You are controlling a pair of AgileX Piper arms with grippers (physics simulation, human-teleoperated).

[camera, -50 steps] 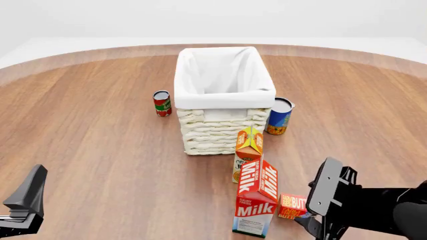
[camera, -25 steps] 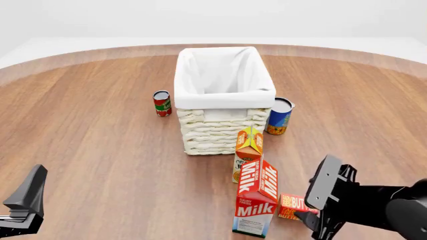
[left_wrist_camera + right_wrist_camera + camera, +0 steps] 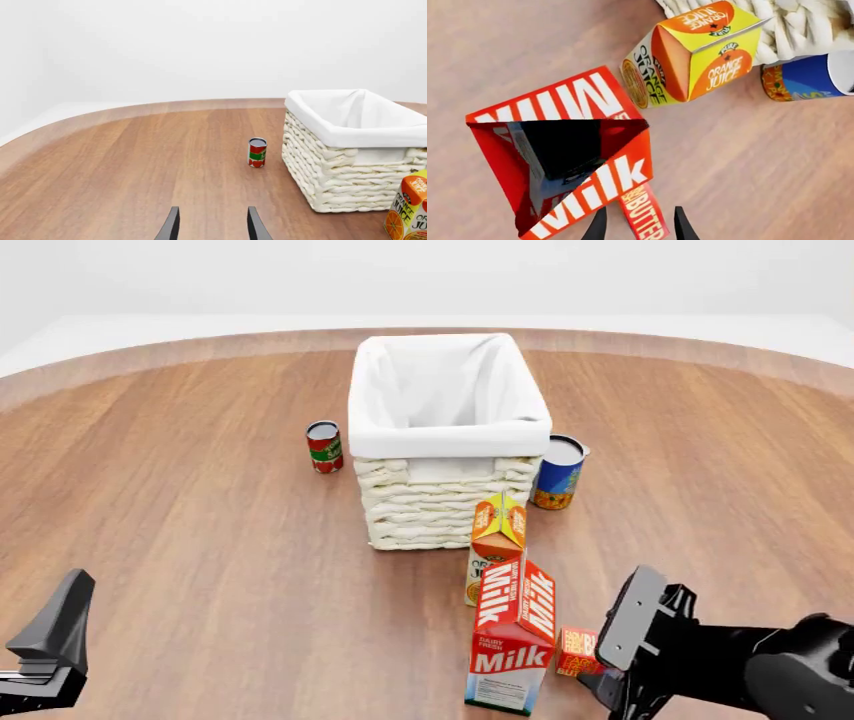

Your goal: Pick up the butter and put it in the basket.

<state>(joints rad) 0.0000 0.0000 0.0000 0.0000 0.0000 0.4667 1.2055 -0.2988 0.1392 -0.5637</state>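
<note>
The butter (image 3: 575, 651) is a small red-orange box lying on the table just right of the milk carton's base, half covered by my right gripper (image 3: 607, 682). In the right wrist view the butter (image 3: 644, 216) lies between the two fingertips of my right gripper (image 3: 639, 228), which is open and straddles the box without pressing on it. The basket (image 3: 449, 434) stands at mid-table, white cloth over its rim, and is also visible as the basket (image 3: 347, 136). My left gripper (image 3: 54, 640) rests at the near left, and the left gripper (image 3: 212, 229) is open with nothing in it.
A tall milk carton (image 3: 514, 635) stands tight against the butter; the milk carton (image 3: 560, 150) fills only the left part of the right wrist view. An orange juice carton (image 3: 497, 540) is behind it, before the basket. A blue can (image 3: 559, 472) is right of the basket, a red can (image 3: 324, 446) left.
My right gripper has shifted left and lower over the butter, covering more of the box. The left arm has not moved.
</note>
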